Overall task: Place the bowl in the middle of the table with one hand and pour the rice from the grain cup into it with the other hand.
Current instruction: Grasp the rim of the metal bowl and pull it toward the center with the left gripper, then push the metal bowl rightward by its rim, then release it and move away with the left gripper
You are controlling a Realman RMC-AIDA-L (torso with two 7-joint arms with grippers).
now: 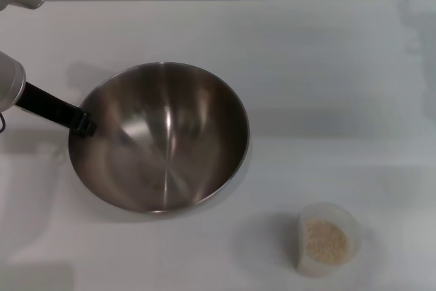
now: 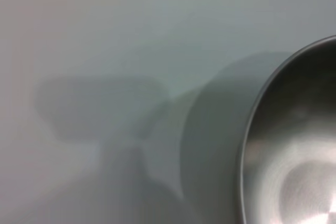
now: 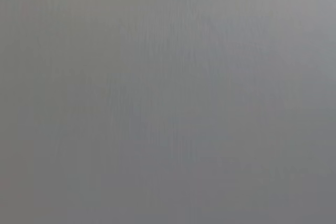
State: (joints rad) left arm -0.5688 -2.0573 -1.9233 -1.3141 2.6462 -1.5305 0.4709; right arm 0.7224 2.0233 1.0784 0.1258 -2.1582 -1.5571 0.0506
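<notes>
We are gripping the bowl (image 1: 160, 138) by its rim with our left hand (image 1: 85, 125), positioning it mid-surface (image 1: 306, 66). The grain cup (image 1: 327, 240) of rice (image 1: 325, 239) is waiting to the near right of the bowl, untouched; our right hand is out of view.

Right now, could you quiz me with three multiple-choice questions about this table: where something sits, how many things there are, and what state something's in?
1. Where does the small frosted plastic cup sit relative to the large shiny steel bowl?
A far-left B near-right C inside
2. How many containers stand on the white table?
A one B two C four
3. The steel bowl is:
A empty B full of rice C upside down

B: the cup sits nearer and rightward.
B: bowl and cup only.
A: bare metal inside; the pale rice is in the cup, and the black left gripper is at the bowl's rim.
</notes>
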